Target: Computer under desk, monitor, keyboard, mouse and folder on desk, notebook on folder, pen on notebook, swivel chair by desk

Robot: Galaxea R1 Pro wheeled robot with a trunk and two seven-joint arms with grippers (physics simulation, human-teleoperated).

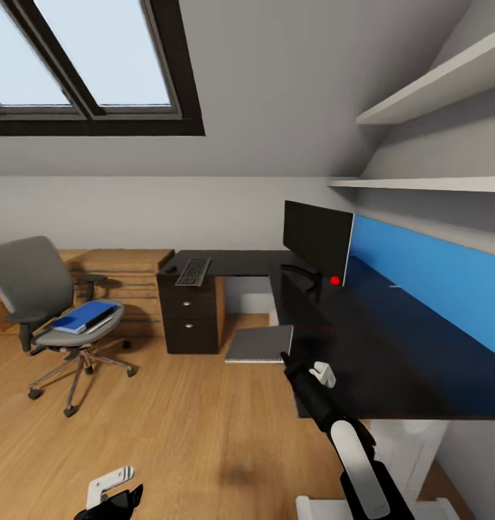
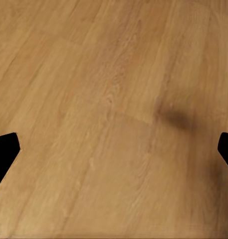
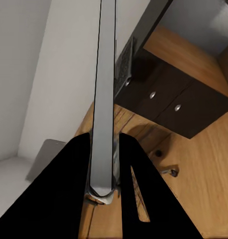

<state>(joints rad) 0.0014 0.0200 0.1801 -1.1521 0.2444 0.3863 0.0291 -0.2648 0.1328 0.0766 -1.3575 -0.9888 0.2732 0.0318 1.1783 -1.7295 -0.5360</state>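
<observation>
notebook: grey, held edge-on beside surface
visible: right gripper fingertips on each side of notebook
right gripper: clamped on notebook edge
left gripper: spread wide over floor, holding nothing
folder: on swivel chair

Glossy black desk top, warm wood-grain floor, grey cloth-look swivel chair on shiny chrome legs.
</observation>
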